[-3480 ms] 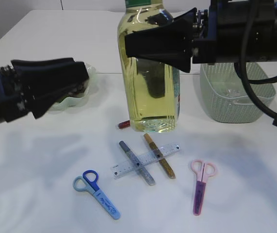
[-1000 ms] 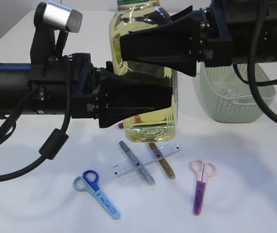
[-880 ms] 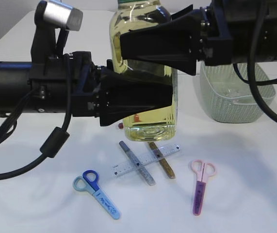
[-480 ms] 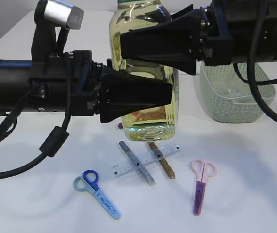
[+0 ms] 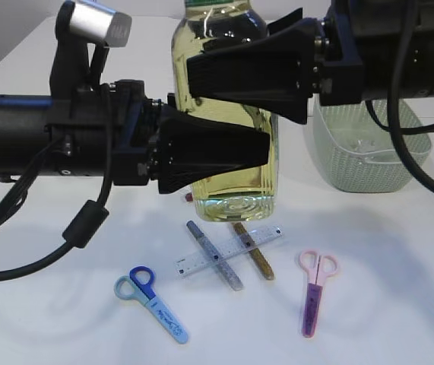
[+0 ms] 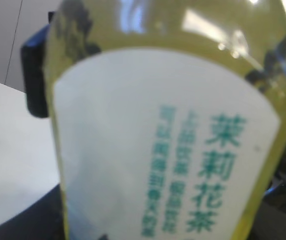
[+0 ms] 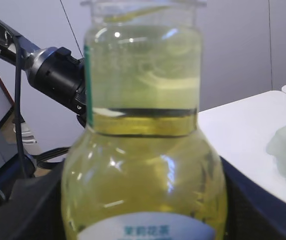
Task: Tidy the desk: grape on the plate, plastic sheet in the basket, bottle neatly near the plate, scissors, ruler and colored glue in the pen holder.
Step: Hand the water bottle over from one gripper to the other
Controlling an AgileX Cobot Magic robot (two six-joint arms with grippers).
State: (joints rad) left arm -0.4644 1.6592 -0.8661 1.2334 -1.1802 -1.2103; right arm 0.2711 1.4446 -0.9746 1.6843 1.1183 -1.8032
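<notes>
Hanging above the middle of the worktop (image 5: 399, 251), the bottle (image 5: 228, 179) of yellow tea sits upright between both arms. The left gripper (image 5: 258, 148) pinches its lower body. The right gripper (image 5: 194, 72) brackets the shoulder; whether it's actually touching is hard to tell. Ruler (image 5: 228, 251), two glue pens and both scissors lie below near the front edge.

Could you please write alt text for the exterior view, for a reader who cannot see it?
Two black end effectors, left and right, flank a bottle of yellow liquid above a white table. Below lie a clear ruler crossing two glitter glue pens, blue scissors and pink scissors; a green basket stands behind.
</notes>
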